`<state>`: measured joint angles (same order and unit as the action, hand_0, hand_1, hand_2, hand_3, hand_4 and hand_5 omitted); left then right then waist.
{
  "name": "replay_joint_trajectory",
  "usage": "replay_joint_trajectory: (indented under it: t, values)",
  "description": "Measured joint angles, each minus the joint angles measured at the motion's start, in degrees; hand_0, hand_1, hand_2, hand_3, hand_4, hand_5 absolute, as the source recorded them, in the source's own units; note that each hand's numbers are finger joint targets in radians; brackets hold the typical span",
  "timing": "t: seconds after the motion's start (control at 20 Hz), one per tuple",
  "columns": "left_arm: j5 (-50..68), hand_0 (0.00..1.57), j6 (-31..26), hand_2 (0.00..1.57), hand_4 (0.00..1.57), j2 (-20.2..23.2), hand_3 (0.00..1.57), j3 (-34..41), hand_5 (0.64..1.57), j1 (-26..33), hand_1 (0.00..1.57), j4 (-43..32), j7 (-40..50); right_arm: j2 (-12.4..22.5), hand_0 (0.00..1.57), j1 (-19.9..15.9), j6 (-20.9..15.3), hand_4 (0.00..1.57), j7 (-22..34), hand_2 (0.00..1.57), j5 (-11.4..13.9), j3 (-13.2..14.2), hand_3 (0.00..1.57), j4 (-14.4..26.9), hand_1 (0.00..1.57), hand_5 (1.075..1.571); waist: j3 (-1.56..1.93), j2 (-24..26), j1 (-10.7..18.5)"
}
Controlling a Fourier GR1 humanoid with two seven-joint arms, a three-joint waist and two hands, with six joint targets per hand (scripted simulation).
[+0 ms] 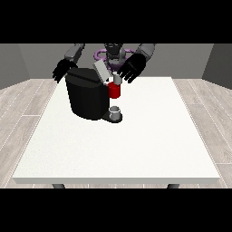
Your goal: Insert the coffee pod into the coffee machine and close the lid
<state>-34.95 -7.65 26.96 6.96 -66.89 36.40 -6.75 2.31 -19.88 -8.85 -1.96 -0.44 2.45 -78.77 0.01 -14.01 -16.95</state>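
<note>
Counter [136,149] carries the machine [88,97] with lid [102,71] raised, pod [117,79] not yet seated; closing remains, hand at the view's right [131,68] holding the pod.

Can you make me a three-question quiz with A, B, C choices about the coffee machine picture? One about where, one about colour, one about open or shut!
1. Where on the table is the coffee machine?
A. far part, view's left
B. near edge
C. view's right corner

2. What colour is the machine's front part?
A. blue
B. red
C. yellow

3. The lid is:
A. raised
B. shut flat
C. on the floor

Answers: 1 A, it stands close to the robot. 2 B, it shows red above the small cup. 3 A, the grey flap tilts upward.
</note>
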Motion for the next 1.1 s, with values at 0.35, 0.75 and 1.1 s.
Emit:
replay_joint_trajectory:
  t: [0.35, 0.75, 1.1]
  values:
    - [-0.71, 1.25, 0.12, 1.29, 0.51, -0.98, 1.21, -0.36, 1.571, 0.97, 1.25, -0.58, -0.65, 0.05, 0.00, 1.06, 0.46, 0.50, 0.21, 0.00, -1.00, 0.57, 0.00, -0.47, 0.00, 1.571, 0.00, 0.14, 0.26]
    - [-1.54, 1.19, 0.02, 1.27, 0.51, -2.69, 1.20, -1.04, 1.571, 0.92, 1.19, -0.34, -0.35, 0.14, 0.00, 2.30, 0.82, 0.46, -2.24, 0.00, -1.73, 1.51, 0.00, 0.57, 0.00, 1.571, 0.01, 0.47, 0.83]
    - [-2.23, 1.21, 0.03, 1.26, 0.49, -2.01, 1.19, -0.68, 1.571, -0.43, 1.21, -0.93, 0.03, 0.08, 0.00, 1.64, 0.56, 0.44, -2.81, 0.00, -1.60, 1.47, 0.00, 0.66, 0.00, 1.571, 0.00, -1.01, 0.65]
